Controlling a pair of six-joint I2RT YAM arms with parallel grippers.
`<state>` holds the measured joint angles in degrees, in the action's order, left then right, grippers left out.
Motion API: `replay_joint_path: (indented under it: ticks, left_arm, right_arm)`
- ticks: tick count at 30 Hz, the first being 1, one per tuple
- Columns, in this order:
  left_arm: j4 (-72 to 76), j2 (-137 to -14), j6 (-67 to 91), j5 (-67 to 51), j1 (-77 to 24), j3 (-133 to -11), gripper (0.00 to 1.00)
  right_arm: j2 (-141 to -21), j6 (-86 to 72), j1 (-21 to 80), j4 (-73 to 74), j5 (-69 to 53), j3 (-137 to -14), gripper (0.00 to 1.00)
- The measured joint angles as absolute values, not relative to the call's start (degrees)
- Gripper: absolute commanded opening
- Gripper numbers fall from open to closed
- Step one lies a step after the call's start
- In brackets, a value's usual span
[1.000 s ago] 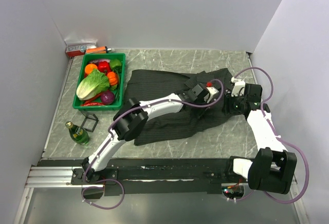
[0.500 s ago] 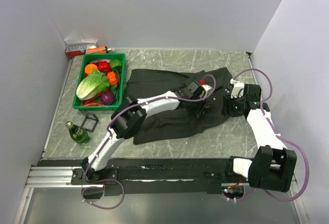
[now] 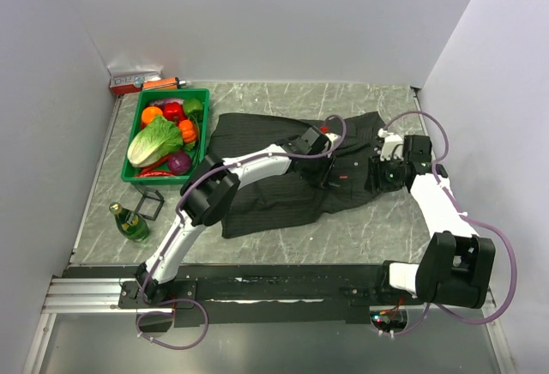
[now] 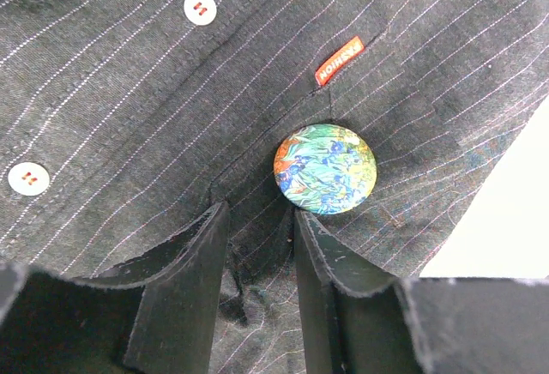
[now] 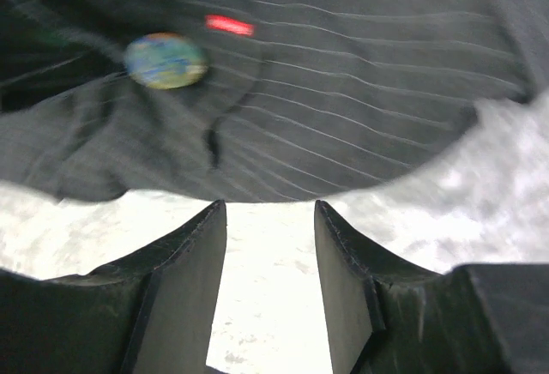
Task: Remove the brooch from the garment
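Grey marbled table [image 3: 283, 95] between white walls carries the garment [image 3: 257, 142], spread flat across its middle, with a green basket [image 3: 137, 138] of vegetables off to its left. Both arms reach over the cloth's right part. Left gripper [image 4: 262, 220] hangs just short of the brooch [image 4: 325, 169], jaws spread a little with only pinstriped cloth showing between them, gripping nothing. Right gripper [image 5: 270, 211], jaws also spread and empty, hovers over bare table at the hem. The brooch, a round flowery badge, sits pinned to the cloth just below a red label [image 4: 340, 60]. By my reading nothing is removed yet: the grasp, the unpinning and the lift-off are all left to do.
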<state>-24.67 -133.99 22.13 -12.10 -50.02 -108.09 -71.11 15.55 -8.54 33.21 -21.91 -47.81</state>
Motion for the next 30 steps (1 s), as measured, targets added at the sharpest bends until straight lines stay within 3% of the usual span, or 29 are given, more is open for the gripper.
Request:
replay_joint_path:
  ticks: [9,14,18,30]
  left_arm:
    - [-24.01,-133.99,22.24,-16.67,-49.04,-108.09,0.41]
    - [-22.13,-133.99,23.4,-21.28,-48.01,-107.2,0.41]
    - [-21.76,-133.99,24.18,-23.73,-46.48,-105.49,0.41]
    - [-21.52,-133.99,26.28,-28.23,-43.79,-104.99,0.42]
  right_arm:
    - [-72.07,34.15,-4.19,29.39,-38.83,-47.27,0.4]
    - [-80.93,45.06,-1.8,29.71,-42.65,-49.69,0.31]
    - [-87.29,52.49,0.56,32.16,-43.27,-54.35,0.35]
    - [-87.57,67.99,6.2,33.06,-39.09,-54.22,0.38]
